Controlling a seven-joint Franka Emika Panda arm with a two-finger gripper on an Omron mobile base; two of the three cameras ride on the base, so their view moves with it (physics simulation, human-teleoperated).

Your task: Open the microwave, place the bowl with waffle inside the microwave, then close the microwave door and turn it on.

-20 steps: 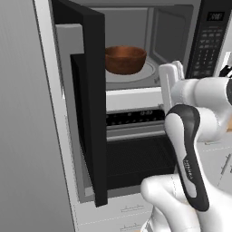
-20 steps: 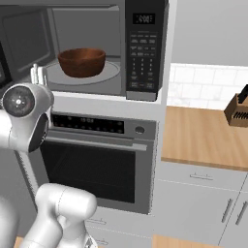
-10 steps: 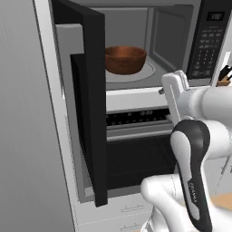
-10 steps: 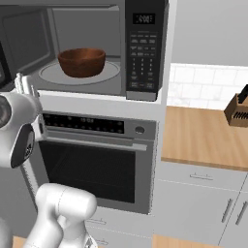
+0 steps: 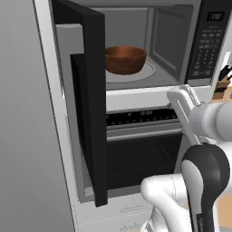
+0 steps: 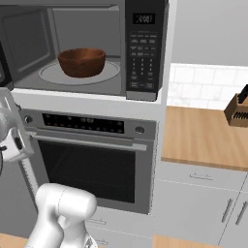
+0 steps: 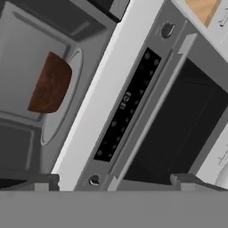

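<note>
The microwave door [image 5: 88, 108] stands swung out at the left of the left base view, its lower edge hanging past the oven [image 6: 92, 164] front, and the grey cavity of the microwave [image 6: 145, 48] is open behind it. The bowl with waffle [image 5: 125, 59] sits on the round turntable [image 6: 80, 73] at upper centre, with bare floor all round it. The gripper [image 7: 113, 180] is spread wide and empty at the bottom of the hand view, facing the oven's control strip.
</note>
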